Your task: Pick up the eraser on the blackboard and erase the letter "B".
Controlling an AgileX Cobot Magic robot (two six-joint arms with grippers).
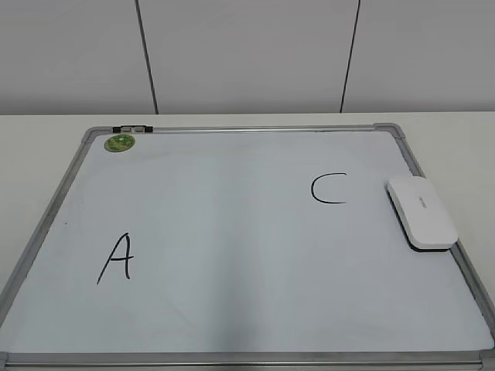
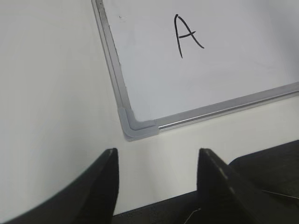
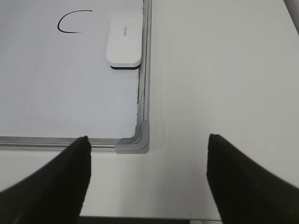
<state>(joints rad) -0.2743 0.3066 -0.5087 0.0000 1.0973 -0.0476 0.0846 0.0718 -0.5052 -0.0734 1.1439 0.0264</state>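
Nearest in the left wrist view, the left hand [image 2: 158, 179] is seen with its two dark fingers spread apart and nothing between them, held over the pale tabletop [image 2: 51, 93] just outside a grey corner piece [image 2: 136, 127] of the blackboard [image 2: 243, 60]. Beyond that corner, a black letter "A" [image 2: 186, 35] is written on the white surface.

In the right wrist view, the right hand [image 3: 147, 179] is shown with its fingers set wide and empty, also over the tabletop and just short of the board's other near corner [image 3: 136, 142]. The eraser [image 3: 124, 39] lies well ahead of this hand, on the board, up against the silver frame on the board's right edge. Its white top faces up and a thin dark layer shows beneath it. Neither hand is touching it. A black letter "C" [image 3: 71, 22] is drawn just to its left.

In the exterior view, the board is seen lying flat on the tabletop, with neither hand in the picture. The "A" sits near the front left, the "C" right of centre, and the eraser beside the "C" at the right frame. No letter "B" can be made out on the board. Farthest away, a round green magnet [image 1: 120, 142] sits at the back left corner, next to a small dark clip [image 1: 132, 128] on the frame.
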